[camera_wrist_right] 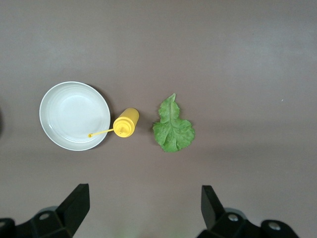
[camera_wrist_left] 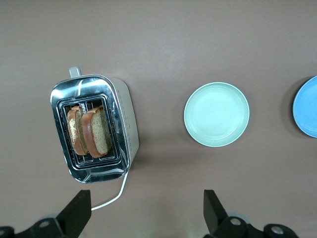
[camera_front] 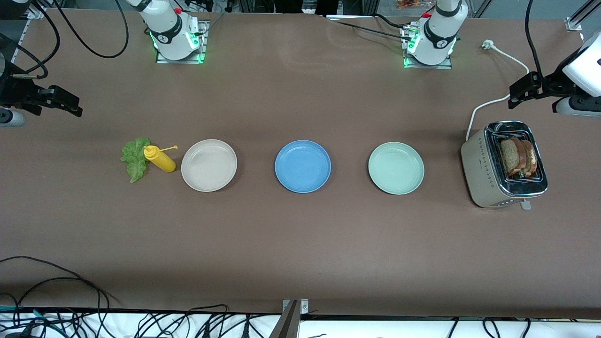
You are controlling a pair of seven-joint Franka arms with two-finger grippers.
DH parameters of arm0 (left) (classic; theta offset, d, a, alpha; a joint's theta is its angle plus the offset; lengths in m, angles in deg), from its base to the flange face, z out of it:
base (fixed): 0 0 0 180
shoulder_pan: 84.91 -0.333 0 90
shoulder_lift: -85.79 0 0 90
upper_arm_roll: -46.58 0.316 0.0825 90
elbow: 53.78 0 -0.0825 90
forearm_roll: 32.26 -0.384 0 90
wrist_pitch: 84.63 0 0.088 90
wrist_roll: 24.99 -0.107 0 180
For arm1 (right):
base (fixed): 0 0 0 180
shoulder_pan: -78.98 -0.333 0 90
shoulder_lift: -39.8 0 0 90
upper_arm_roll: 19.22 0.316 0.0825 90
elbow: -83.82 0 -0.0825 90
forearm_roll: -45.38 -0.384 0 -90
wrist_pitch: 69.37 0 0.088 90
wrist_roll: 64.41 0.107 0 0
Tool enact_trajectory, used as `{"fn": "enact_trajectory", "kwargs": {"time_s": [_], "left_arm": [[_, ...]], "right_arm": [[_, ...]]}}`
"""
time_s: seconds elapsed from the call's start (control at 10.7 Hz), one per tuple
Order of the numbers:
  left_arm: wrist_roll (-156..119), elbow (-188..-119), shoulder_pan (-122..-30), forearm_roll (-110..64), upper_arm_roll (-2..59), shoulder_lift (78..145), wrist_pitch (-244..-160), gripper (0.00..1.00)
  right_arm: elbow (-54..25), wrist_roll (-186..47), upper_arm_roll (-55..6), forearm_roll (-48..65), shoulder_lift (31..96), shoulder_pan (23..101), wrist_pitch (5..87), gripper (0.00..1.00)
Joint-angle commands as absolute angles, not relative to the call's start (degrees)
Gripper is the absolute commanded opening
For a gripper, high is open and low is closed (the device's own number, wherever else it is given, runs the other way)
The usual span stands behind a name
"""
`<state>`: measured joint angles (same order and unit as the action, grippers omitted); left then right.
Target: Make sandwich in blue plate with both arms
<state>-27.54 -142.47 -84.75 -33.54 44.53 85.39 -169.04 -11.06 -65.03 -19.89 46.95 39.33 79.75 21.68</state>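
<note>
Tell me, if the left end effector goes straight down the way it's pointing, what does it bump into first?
Probably just bare table. The open left end effector points down beside the toaster and green plate, over neither, though depth is hard to judge.

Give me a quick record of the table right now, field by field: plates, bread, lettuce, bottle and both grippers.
blue plate: bare, middle of the row of three plates
beige-white plate: bare, toward the right arm's end
pale green plate: bare, toward the left arm's end
bread slices: standing in the toaster slots
lettuce leaf: flat on the table beside the yellow squeeze bottle
left gripper: open, up over the toaster's end of the table
right gripper: open, up over the lettuce's end of the table
sandwich: not started
</note>
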Motion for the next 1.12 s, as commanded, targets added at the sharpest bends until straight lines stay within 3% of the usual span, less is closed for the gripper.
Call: {"fn": "enact_trajectory", "kwargs": {"time_s": [0.0, 1.03], "left_arm": [[-27.8, -143.7, -85.6, -31.8, 44.0, 84.5, -169.7, 1.0], [-27.2, -145.4, -85.6, -32.3, 42.8, 84.3, -169.8, 1.0]], "right_arm": [[-10.8, -64.7, -19.7, 46.0, 39.2, 80.0, 22.0, 1.0], [-9.3, -64.8, -19.7, 45.9, 39.2, 80.0, 23.0, 1.0]]}}
